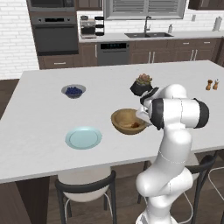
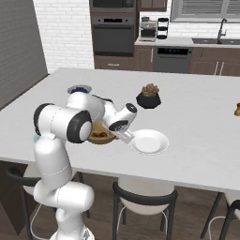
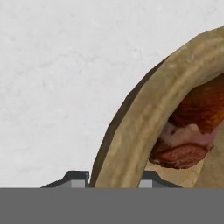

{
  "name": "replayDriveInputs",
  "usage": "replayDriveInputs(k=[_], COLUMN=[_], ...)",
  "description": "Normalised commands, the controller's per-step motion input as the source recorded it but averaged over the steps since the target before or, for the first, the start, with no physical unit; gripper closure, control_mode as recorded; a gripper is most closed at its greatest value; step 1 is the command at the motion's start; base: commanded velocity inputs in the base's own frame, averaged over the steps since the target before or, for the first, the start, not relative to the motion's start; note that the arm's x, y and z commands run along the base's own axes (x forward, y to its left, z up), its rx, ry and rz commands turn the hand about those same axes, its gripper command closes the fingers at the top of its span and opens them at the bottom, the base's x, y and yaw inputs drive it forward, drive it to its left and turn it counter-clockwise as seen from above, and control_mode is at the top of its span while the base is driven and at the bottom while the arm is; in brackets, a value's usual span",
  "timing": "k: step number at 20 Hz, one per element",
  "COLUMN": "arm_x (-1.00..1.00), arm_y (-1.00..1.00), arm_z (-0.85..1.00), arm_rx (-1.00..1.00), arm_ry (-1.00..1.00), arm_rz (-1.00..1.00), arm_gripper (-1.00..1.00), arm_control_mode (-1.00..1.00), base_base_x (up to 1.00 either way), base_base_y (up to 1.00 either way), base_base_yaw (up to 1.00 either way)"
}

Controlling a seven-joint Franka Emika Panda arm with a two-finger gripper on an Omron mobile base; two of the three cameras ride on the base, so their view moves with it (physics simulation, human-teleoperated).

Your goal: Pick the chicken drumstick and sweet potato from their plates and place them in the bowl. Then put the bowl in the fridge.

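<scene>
The light-brown wooden bowl stands on the white island, between the two plates. My gripper is at its right rim, one fingertip outside the wall and one inside, shut on the bowl's rim. The reddish-brown chicken drumstick lies inside the bowl. Orange-brown food shows there too, but I cannot tell the sweet potato apart. The pale blue plate and the white plate are bare. The fridge is out of view.
A small grey bowl of blueberries sits at the back left, and a black plant pot stands just behind the wooden bowl. Two small shakers are at the far right. Stools are tucked under the island's near edge.
</scene>
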Motion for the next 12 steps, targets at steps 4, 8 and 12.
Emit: replayDriveInputs(k=[4,8,12], arm_x=[0.0,-0.03,-0.16], arm_y=[0.02,0.1,0.11], arm_z=[0.0,0.32,0.73], arm_rx=[0.0,0.01,0.01], arm_ry=[0.0,0.0,0.0], arm_rz=[-0.02,-0.11,-0.13], arm_gripper=[1.0,1.0,1.0], arm_control_mode=[-1.0,-1.0,-1.0], base_base_x=[0.0,0.0,0.0], base_base_y=[0.0,0.0,0.0], base_base_yaw=[0.0,0.0,0.0])
